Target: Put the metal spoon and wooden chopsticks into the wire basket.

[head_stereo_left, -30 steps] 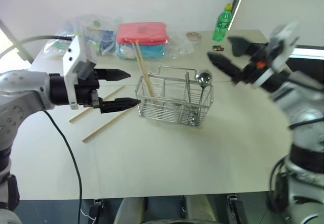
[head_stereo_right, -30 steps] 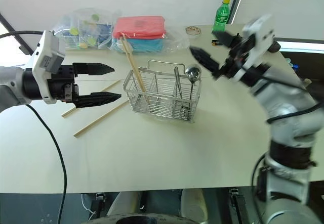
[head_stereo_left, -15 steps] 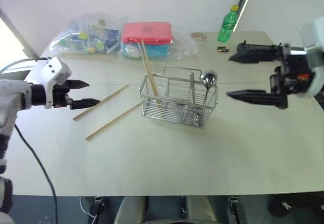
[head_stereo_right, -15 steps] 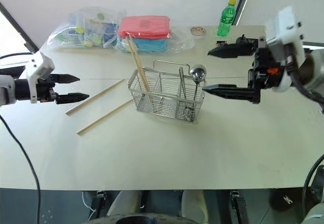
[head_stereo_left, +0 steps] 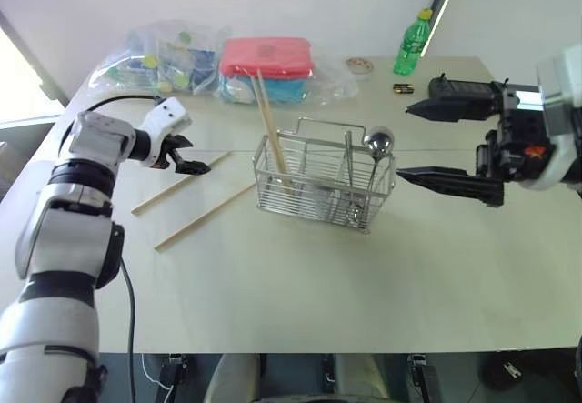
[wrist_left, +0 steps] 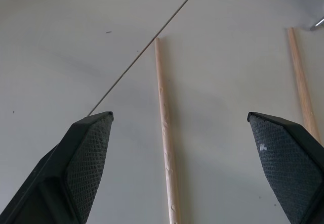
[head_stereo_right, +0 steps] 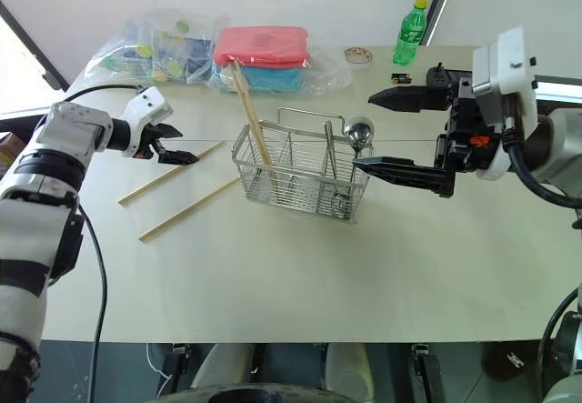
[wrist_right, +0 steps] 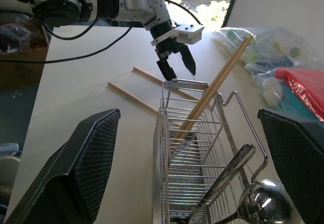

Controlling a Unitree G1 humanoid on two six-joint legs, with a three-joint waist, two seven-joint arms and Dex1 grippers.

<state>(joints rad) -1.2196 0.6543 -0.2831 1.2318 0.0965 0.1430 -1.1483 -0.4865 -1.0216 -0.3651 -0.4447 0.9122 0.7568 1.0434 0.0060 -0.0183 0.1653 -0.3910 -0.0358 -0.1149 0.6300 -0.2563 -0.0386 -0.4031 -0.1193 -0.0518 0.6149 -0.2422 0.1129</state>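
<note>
Cream table [head_stereo_left: 291, 276]; silver wire basket [head_stereo_left: 323, 185] holds shiny metal spoon [head_stereo_left: 377, 142] and two pale wooden chopsticks [head_stereo_left: 270, 135].
I centre the wide-apart left gripper [wrist_left: 179, 148] over a loose chopstick [wrist_left: 166, 133]; right gripper [head_stereo_right: 386, 130] idles, jaws apart.

A pale cream table [head_stereo_left: 300, 294] fills the room's centre, a thin seam running across it. Behind stands a plain white wall [head_stereo_left: 273, 3], with bright daylight entering at the left
</note>
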